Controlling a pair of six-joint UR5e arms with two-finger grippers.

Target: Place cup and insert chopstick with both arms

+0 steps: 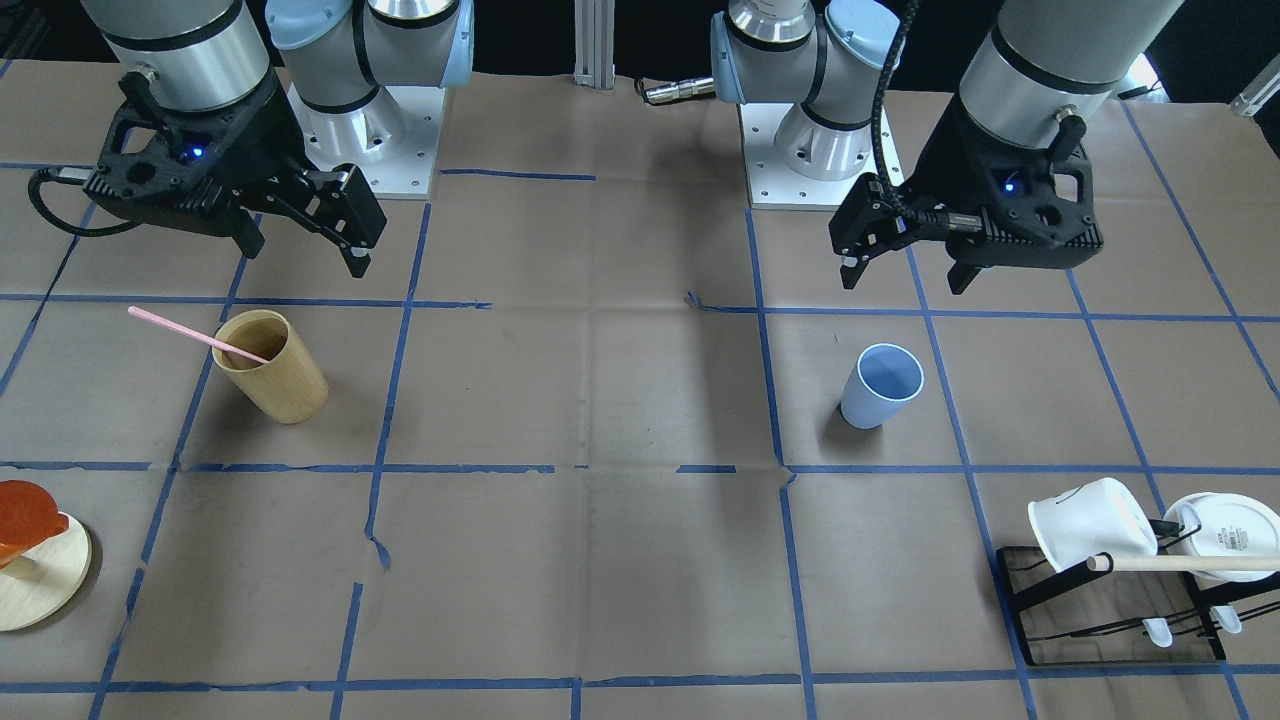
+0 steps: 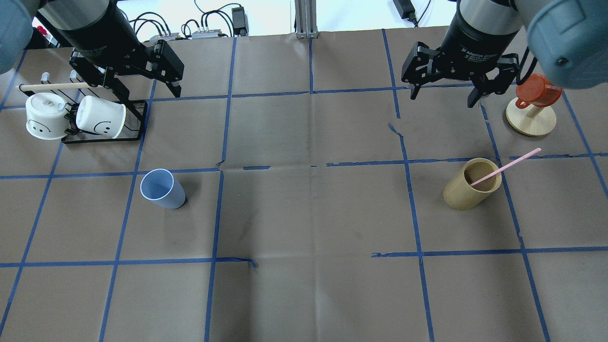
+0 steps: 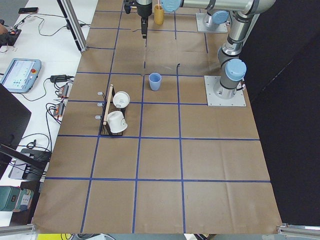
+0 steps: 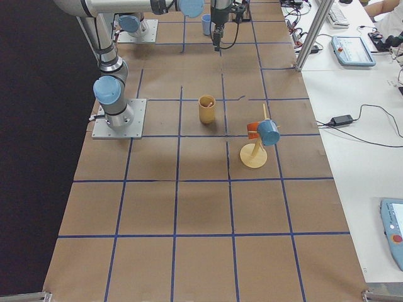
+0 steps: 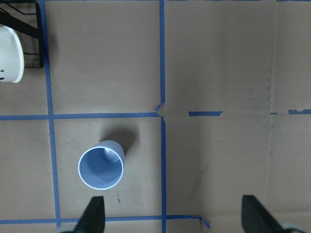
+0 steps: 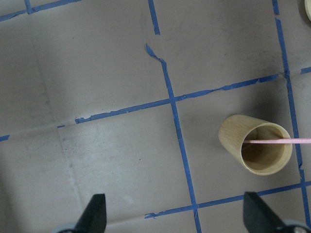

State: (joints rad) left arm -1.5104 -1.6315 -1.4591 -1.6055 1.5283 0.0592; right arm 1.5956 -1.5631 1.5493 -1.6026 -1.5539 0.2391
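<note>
The light-blue cup (image 2: 161, 188) stands upright on the table's left half; it also shows in the front view (image 1: 880, 385) and the left wrist view (image 5: 101, 167). The pink chopstick (image 2: 510, 165) leans inside a tan wooden cup (image 2: 471, 184) on the right half, its top pointing outward; it also shows in the front view (image 1: 190, 333) and the right wrist view (image 6: 282, 141). My left gripper (image 2: 142, 90) hovers open and empty, high above and beyond the blue cup. My right gripper (image 2: 442, 97) hovers open and empty beyond the wooden cup (image 6: 255, 150).
A black rack (image 2: 102, 137) with two white mugs (image 2: 45, 115) and a wooden rod (image 2: 52, 86) stands at the far left. An orange mug (image 2: 536, 92) hangs on a round wooden stand (image 2: 531, 121) at the far right. Blue tape lines grid the brown table.
</note>
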